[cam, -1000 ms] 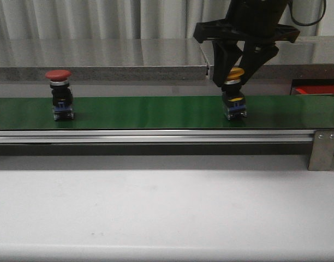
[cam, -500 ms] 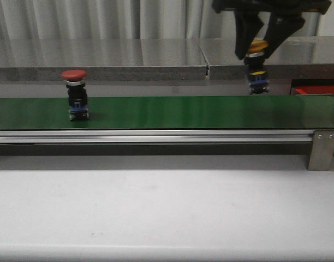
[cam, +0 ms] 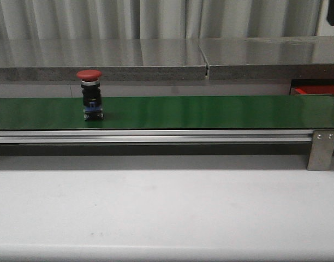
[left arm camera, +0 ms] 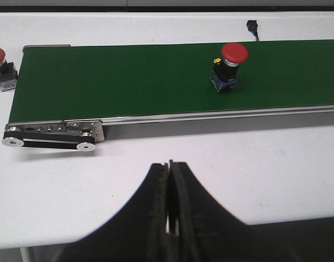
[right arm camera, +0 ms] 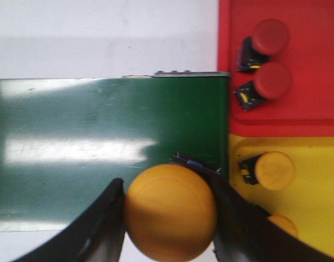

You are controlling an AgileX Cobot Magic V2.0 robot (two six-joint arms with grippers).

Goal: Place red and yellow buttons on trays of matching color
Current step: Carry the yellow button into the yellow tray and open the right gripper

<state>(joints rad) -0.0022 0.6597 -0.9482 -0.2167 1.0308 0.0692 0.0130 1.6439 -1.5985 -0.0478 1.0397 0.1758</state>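
Yellow button (right arm camera: 170, 212) pinched at its smooth domed cap between right gripper (right arm camera: 170, 218) fingers above belt end beside yellow tray (right arm camera: 314, 191), probably light, rigid, slippery; left gripper (left arm camera: 168, 218) fingers pressed together, empty.

belt (cam: 210, 112) green | trays: red (right arm camera: 314, 98), yellow (right arm camera: 314, 180) | held button (right arm camera: 170, 210) yellow

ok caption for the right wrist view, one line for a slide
Right gripper holds a yellow button above the green belt, near red tray and yellow tray.
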